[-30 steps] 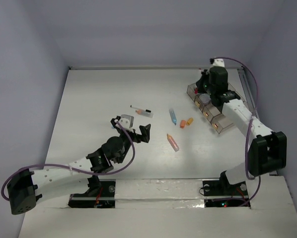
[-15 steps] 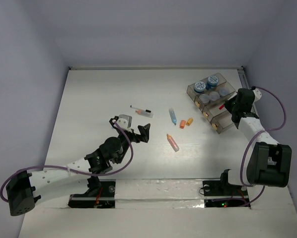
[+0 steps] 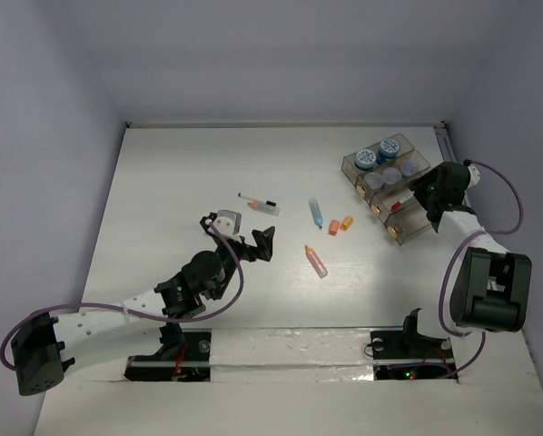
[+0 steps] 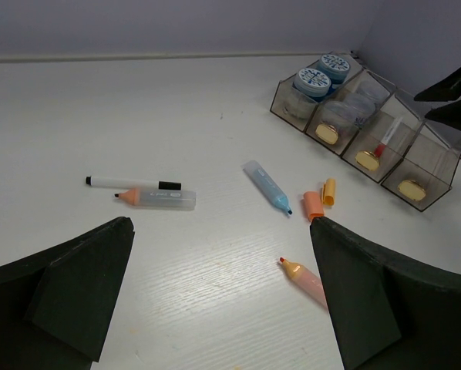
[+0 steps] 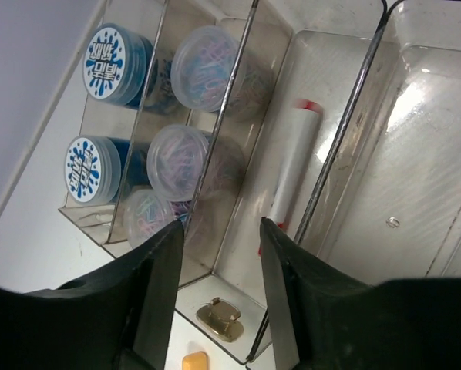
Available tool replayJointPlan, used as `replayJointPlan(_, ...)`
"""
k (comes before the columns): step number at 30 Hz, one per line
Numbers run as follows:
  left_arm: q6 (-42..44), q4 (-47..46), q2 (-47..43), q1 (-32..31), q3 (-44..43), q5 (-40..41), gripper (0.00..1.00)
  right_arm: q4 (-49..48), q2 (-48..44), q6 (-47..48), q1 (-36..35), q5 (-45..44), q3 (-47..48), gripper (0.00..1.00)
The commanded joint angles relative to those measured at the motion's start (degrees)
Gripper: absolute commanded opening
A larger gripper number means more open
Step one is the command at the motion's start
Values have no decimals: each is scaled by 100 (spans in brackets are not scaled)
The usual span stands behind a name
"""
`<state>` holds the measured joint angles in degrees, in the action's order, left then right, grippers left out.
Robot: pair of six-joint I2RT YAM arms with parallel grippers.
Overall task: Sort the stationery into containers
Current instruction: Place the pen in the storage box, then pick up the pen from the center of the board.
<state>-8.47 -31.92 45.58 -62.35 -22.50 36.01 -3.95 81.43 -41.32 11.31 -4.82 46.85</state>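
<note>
**Tray at far right, loose items mid-bench**

The organiser tray [image 4: 431, 166] sits at the far right of the bench [image 3: 162, 182], set at a slant. Its farthest compartment holds two lidded jars [image 5: 111, 52] side by side. The next holds three round tubs [image 5: 180, 162] in a row, and the third holds one pen [image 5: 294, 166] lying lengthwise. The right tool [image 5: 219, 239] hangs over this tray.

Left of the tray, mid-bench, a marker [image 4: 130, 183] lies just behind a highlighter [image 4: 157, 199]. To their right lies a second highlighter [image 4: 267, 186], then two short pieces [image 4: 314, 205], perhaps caps, close together. A third highlighter [image 4: 306, 279] lies nearer the arms. The left tool [image 3: 241, 233] stands to the near left of them all.
</note>
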Motion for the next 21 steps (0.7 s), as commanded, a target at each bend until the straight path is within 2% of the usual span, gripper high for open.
replayJointPlan(1,-32,-253,-14,3,-17,-24,99,-335,-48,19,55,122,237,51)
replayJointPlan(6,-41,-253,-41,3,-17,-41,99,-475,-390,141,55,551,167,56)
replayJointPlan(10,-102,-262,-111,3,0,2,99,-897,-505,763,-84,2078,341,56)
replayJointPlan(11,-154,-244,-111,3,9,37,99,-802,-470,931,-390,2482,490,56)
replayJointPlan(13,-260,-201,-146,3,18,274,99,-329,-251,1605,-839,2652,1033,58)
replayJointPlan(14,-391,-113,-172,55,26,519,99,13,-41,2045,-1354,2679,1402,59)
replayJointPlan(18,-664,45,-304,117,62,1012,99,324,495,2602,-2367,2845,1958,61)
replayJointPlan(21,-988,221,-585,450,149,1058,99,683,1145,2971,-3026,2890,2582,62)
